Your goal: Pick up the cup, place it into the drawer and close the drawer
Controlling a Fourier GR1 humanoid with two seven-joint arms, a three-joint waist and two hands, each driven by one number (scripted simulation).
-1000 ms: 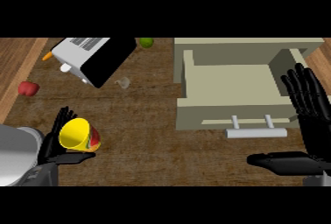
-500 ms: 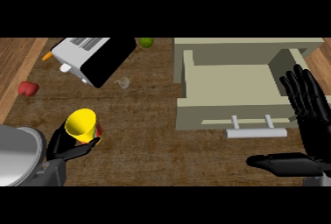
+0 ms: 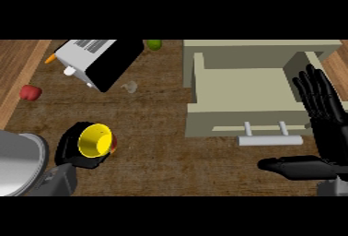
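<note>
At the far left of the bench, a red item and an orange one are seen near the wooden edge, and a white and black appliance lies beside them, with a green fruit just past it. Lower down, the yellow cup is held in the left hand, whose fingers are curled round its wall; the mouth is tipped towards the camera, so the inside is shown. It is judged that the cup is gripped this way so that it can be carried across to the drawer, which stands open to the right with its handle facing the near edge. The right hand is held at the drawer's right side, fingers straight and spread, thumb stretched out below the handle; it appears to be resting.

Compared with half a second ago, the cup has been turned so that more of its opening is seen, and it has been shifted slightly rightwards. The right hand has scarcely been moved.
</note>
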